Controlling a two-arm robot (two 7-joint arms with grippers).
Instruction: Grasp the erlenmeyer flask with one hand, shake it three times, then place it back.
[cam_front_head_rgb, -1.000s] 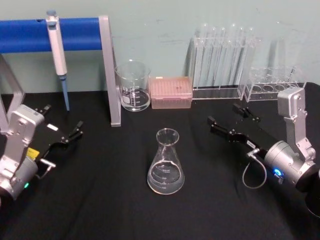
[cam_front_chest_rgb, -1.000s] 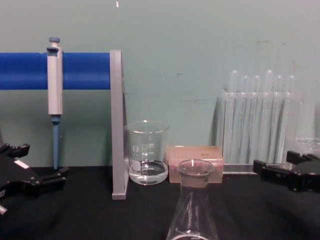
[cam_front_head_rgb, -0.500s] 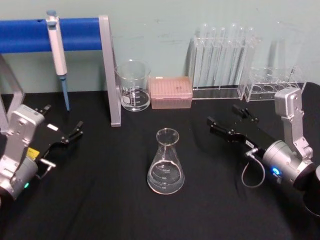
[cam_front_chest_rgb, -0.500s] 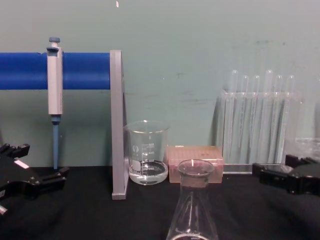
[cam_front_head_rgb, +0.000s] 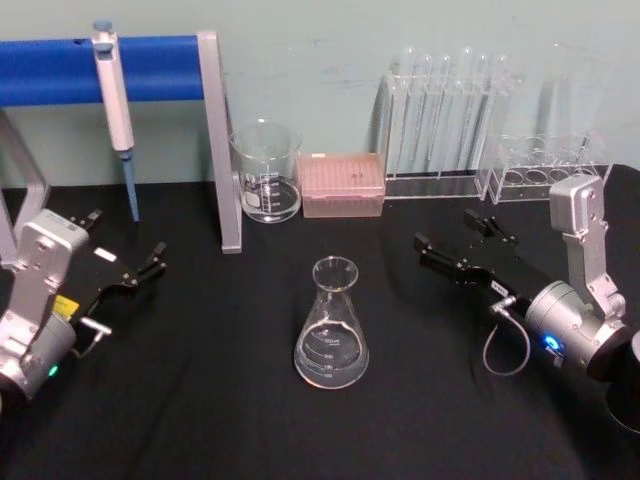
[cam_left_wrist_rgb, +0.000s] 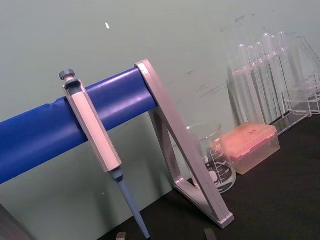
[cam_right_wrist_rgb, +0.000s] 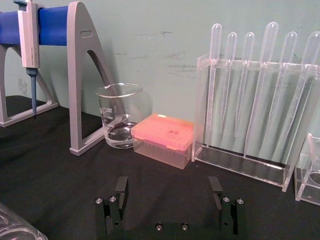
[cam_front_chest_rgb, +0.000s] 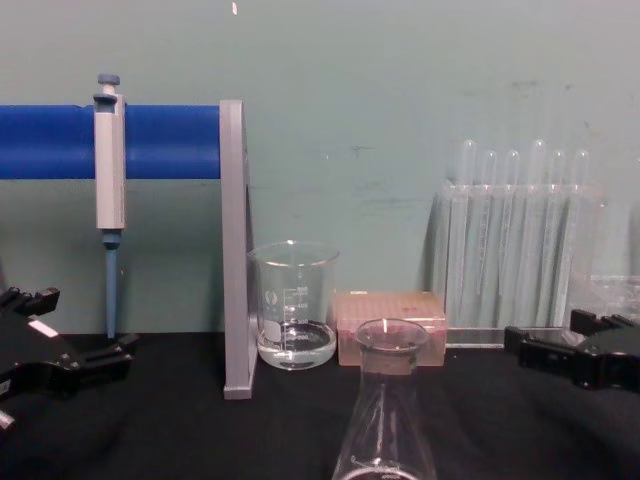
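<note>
Clear glass is standing at the middle of the black table (cam_front_head_rgb: 200, 400) in the head view: the flask (cam_front_head_rgb: 331, 335) is sitting upright on its wide base, with faint white scale marks too small to read. The right gripper (cam_front_head_rgb: 458, 245) is hovering to the flask's right, well apart from it, its jaws spread wide and holding nothing; a small white label on it cannot be read. The left gripper (cam_front_head_rgb: 125, 250) is hovering at the table's left side, also spread wide and empty. Behind the flask a beaker (cam_front_head_rgb: 266, 171) with unreadable white print is standing just beside a pink box (cam_front_head_rgb: 343, 184).

In the left wrist view a pipette (cam_left_wrist_rgb: 95, 145) is hanging on a blue bar (cam_left_wrist_rgb: 50, 130).

In the right wrist view the gripper's two fingers (cam_right_wrist_rgb: 120, 192) are standing far apart, pointing toward the pink box and a clear rack (cam_right_wrist_rgb: 255, 100) of test tubes.

In the chest view the flask's neck is rising at the bottom centre, with the right gripper's black tips showing at the right edge and the left gripper's at the left edge.
</note>
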